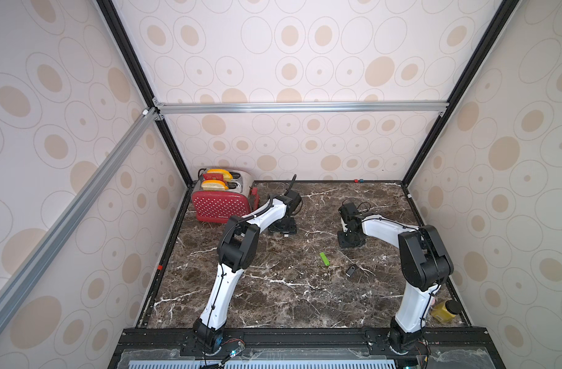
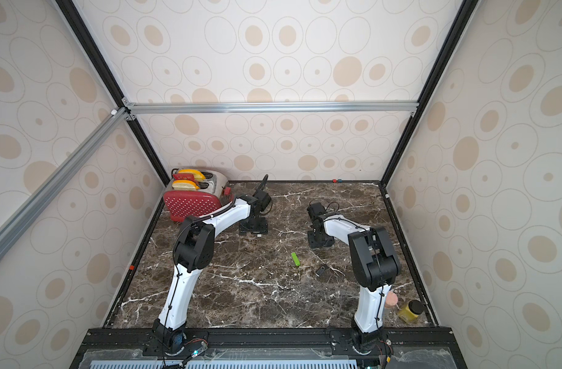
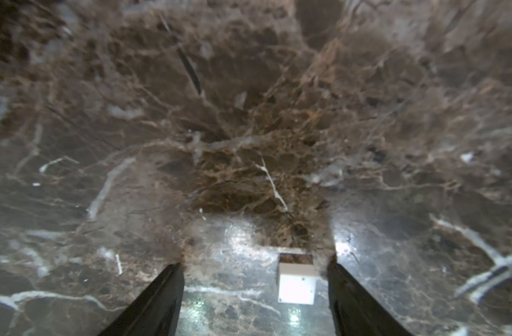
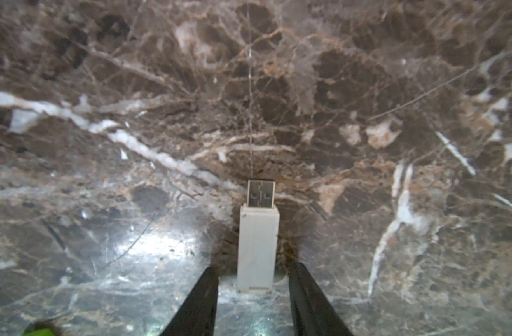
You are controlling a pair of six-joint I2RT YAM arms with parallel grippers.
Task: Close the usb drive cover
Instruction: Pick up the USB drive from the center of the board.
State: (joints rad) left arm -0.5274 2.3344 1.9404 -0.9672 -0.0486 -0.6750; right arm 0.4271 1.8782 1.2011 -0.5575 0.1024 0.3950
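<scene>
Spread right gripper (image 4: 253, 268) brackets the drive (image 4: 258, 247), spread left gripper (image 3: 254, 266) the cap (image 3: 297, 283), nearer the surface's (image 1: 273, 303) far edge, seemingly set to join them.

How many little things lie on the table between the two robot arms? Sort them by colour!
White: 2 (usb drive, cover)
Green: 1 (stick)
Black: 1 (small gadget)
Total: 4
</scene>
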